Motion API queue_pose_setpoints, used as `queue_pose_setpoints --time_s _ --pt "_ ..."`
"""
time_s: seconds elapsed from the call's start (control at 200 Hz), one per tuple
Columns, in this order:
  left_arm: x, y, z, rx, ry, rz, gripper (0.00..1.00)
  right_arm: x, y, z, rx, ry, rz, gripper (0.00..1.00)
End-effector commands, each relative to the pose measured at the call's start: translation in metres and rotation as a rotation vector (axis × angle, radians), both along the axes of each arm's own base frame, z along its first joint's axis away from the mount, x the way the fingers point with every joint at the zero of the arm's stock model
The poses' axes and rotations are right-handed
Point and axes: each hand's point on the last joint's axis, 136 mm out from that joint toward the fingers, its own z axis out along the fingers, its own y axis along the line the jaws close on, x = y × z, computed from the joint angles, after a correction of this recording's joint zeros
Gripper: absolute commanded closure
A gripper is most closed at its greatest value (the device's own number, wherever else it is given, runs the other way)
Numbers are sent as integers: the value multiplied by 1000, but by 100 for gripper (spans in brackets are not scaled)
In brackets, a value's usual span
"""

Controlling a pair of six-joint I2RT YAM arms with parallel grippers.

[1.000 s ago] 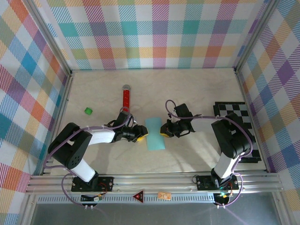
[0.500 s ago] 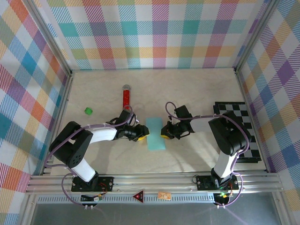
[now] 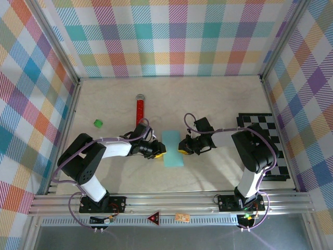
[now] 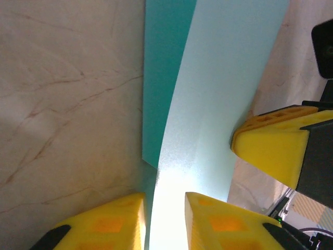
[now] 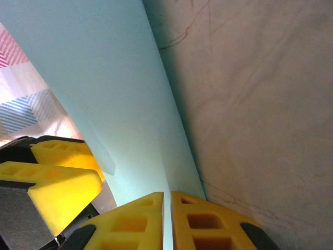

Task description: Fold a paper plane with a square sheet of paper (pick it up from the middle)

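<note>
I see the folded sheet of paper [image 3: 172, 151] lying in the middle of the bench [image 3: 223, 99], between both claws. My right claw [image 3: 181, 146] is at its right edge, jaws slightly apart. My left claw [image 3: 160, 151] straddles the raised left edge, jaws narrowly apart. Bare bench lies beyond and nearer.

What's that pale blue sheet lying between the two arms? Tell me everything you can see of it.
The light cyan paper is thin, plain and matte. It lies on the table as a narrow rectangle, apparently folded into two layers, the upper one bowing up off a darker lower one. The right gripper is at its right edge, jaws slightly apart. The left gripper straddles its left edge, jaws apart.
</note>
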Motion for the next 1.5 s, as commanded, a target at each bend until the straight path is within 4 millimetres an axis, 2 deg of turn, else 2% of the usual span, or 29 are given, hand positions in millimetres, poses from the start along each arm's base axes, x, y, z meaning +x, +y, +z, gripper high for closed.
queue_pose_setpoints --time_s 0.0,0.18,0.265,0.42,0.62,0.79,0.98,1.05,1.18,1.285,1.385,1.495 --pt "-6 -6 1 -35 4 -16 78 -10 -14 -20 -66 55 -35 86" --pt "-5 -2 2 -27 -8 13 87 -7 -10 -12 -31 22 -33 82" --pt "-4 1 5 -20 -20 35 90 -1 -1 6 57 -50 -18 76" --pt "2 1 16 -34 -50 54 96 7 4 38 114 -187 1 68" --pt "3 4 29 -25 -54 63 97 10 -2 68 103 -392 25 60" --pt "6 1 40 -62 -40 46 97 -3 -1 74 -6 -666 136 55" --pt "11 1 48 -86 -40 40 96 -35 27 70 -218 -1047 446 52" --pt "12 1 49 -88 -39 39 96 -40 33 66 -277 -1129 490 51" --pt "12 2 47 -81 -35 36 96 -59 51 65 -257 -1250 584 50" --pt "12 2 48 -81 -37 34 95 -72 62 56 -324 -1342 704 48" --pt "12 2 47 -78 -37 37 95 -72 65 49 -415 -1399 737 48" --pt "12 2 46 -81 -35 40 95 -58 61 45 -550 -1446 708 48"
